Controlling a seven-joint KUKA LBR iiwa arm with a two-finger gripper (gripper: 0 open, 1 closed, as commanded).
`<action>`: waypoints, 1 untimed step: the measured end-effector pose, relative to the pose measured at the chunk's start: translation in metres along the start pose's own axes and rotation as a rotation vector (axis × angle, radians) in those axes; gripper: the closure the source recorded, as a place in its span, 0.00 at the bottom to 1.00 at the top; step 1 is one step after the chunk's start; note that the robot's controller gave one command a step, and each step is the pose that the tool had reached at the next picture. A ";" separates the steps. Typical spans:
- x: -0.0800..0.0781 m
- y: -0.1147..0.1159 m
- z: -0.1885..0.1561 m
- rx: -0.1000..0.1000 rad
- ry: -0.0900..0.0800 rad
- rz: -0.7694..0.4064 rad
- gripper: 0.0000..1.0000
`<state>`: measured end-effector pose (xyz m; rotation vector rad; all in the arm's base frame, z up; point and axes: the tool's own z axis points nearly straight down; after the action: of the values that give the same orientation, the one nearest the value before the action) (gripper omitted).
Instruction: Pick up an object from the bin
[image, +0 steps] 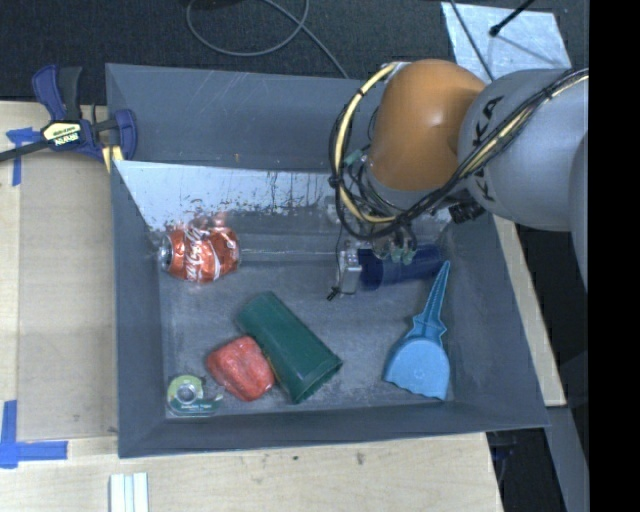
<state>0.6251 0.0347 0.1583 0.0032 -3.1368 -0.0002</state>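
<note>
End effector (347, 272) of mine hangs low toward the back of the bin (135, 300), just beside a dark blue thing (410, 266). Whether it is spread or pressed together I cannot tell, and I see nothing pinched in it, so I judge the pick not yet made. Elsewhere in the bin lie a crushed red can (200, 253), a green cup (290, 345), a red lump (240, 367), a tape roll (188, 392) and a blue scoop (424, 350).

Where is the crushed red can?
The crushed red can lies far left in the camera view, near the bin's back wall, beyond the green cup and left of the gripper.
</note>
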 end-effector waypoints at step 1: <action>-0.002 0.000 -0.005 0.000 -0.008 0.000 0.00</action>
<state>0.6267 0.0347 0.1636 0.0027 -3.1451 -0.0007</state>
